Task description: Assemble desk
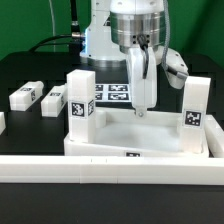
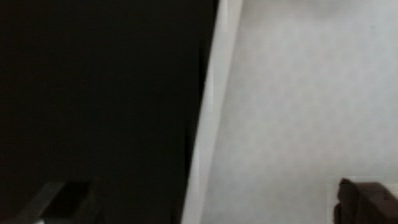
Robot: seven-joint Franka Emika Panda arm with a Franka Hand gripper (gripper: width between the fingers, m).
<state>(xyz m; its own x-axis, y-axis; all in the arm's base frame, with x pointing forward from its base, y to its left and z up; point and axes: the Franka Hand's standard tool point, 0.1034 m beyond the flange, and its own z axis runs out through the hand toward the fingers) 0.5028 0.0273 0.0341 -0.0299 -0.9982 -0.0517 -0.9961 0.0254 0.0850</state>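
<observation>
My hand [image 1: 143, 102] is open and empty, jaws spread wide, hanging over the far rim of the top [image 1: 130, 133]. In the wrist view that rim runs up between my two fingertips [image 2: 61, 200], with black bench [image 2: 89, 100] on one side and the white top [image 2: 320, 100] on the other, so I straddle the wall without touching it as far as I can tell.

The top lies flat on the bench, just behind the rail [image 1: 110, 172]. Two legs stand upright in it: one leg [image 1: 80, 102] at the corner on the exterior view's left, another [image 1: 195, 110] at the corner on the exterior view's right. Two loose legs [image 1: 38, 98] lie on the bench, well apart from the top, toward the exterior view's left. The marker board [image 1: 112, 93] lies beyond the top.

I judge I am lined up to take the far wall and shift the top, so that an empty socket comes within easy reach. To do that well, I should come straight down, keep the wall centred between the fingers and close squarely on it. Then I should slide or turn the top slowly, or the standing legs may rock. The rail is close, so I should mind it when the top moves.
</observation>
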